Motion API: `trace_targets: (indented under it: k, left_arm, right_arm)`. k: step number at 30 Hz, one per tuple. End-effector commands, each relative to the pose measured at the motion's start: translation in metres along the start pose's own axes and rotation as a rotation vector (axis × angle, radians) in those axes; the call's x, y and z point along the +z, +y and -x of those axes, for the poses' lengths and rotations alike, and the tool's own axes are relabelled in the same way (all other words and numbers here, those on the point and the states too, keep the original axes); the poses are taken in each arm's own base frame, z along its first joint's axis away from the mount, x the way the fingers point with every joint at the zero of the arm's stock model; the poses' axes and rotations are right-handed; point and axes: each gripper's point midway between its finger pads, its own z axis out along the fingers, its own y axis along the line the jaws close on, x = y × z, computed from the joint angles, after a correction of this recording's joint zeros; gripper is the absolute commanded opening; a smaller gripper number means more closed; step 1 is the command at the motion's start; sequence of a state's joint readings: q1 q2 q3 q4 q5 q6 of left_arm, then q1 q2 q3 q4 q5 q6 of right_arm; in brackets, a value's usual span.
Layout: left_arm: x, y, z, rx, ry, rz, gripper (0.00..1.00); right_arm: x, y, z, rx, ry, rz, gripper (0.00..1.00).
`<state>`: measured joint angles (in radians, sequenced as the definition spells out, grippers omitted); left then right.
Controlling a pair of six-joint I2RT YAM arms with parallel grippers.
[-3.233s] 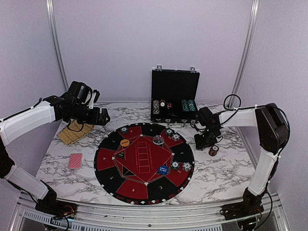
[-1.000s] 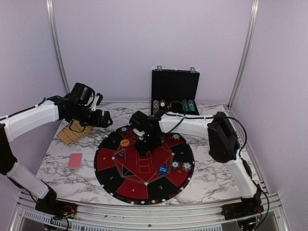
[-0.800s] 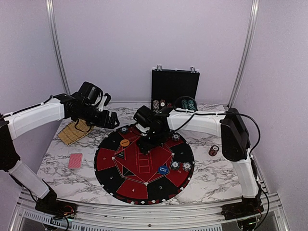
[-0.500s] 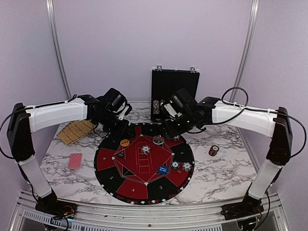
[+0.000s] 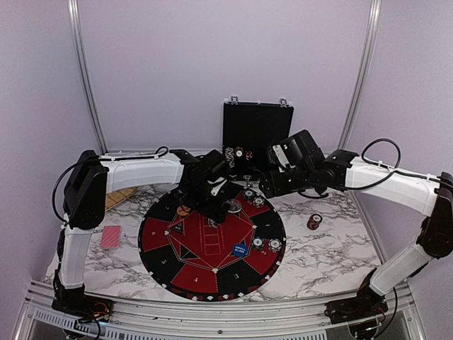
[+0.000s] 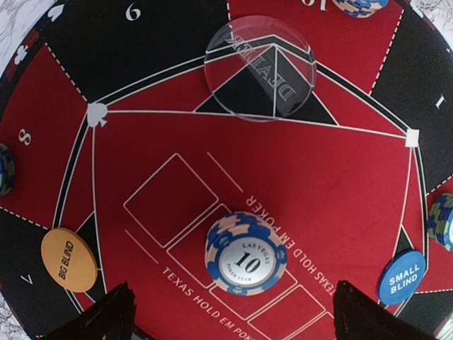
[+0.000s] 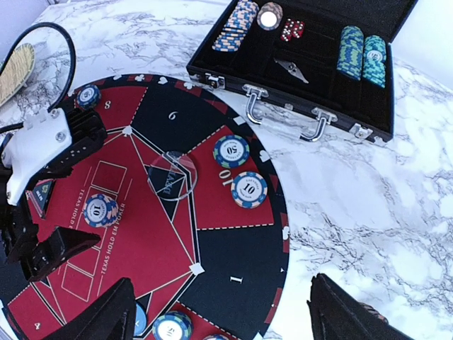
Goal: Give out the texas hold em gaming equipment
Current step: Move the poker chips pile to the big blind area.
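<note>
Where the chip lies: 10 chip [image 6: 246, 253] flat on the mat's [image 6: 333, 184] red centre, at the middle of the worktop [image 7: 368, 198].
Left gripper [image 6: 237, 320]: spread wide above that chip, holding nothing.
Right gripper [image 7: 225, 315]: spread wide, empty, above the mat's far side, near the case [image 7: 311, 64].

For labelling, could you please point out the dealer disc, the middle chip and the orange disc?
Dealer disc [image 6: 260, 69]: left wrist view, its centre.
Middle chip [image 6: 245, 255]: left wrist view, its label.
Orange disc [image 6: 69, 259]: left wrist view, its centre.

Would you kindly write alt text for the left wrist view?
A poker chip marked 10 lies on the red centre of the round mat, ahead of the open left gripper. A clear dealer disc, orange Big Blind disc and blue Small Blind disc lie around it.
</note>
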<state>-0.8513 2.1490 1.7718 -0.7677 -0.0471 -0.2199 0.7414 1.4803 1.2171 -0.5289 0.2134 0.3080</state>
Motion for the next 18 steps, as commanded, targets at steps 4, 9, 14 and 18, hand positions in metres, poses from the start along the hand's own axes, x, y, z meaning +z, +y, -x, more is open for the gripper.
trace_targets:
  k: [4,9,14,18]
  left_arm:
    - [0.021,-0.004,-0.01,0.054,0.096,0.03,0.97]
    - [0.031,-0.009,-0.013,0.075,0.118,0.016,0.91]
    - [0.04,-0.01,-0.016,0.088,0.135,0.032,0.82]
    - [0.046,-0.009,-0.018,0.095,0.145,0.04,0.73]
  right_arm:
    - [-0.012,-0.003,0.012,0.034,-0.065,0.0,0.82]
    - [-0.013,-0.003,0.013,0.033,-0.068,-0.001,0.82]
    - [-0.013,-0.003,0.015,0.032,-0.074,0.0,0.82]
    - [-0.015,-0.003,0.017,0.031,-0.079,0.001,0.82]
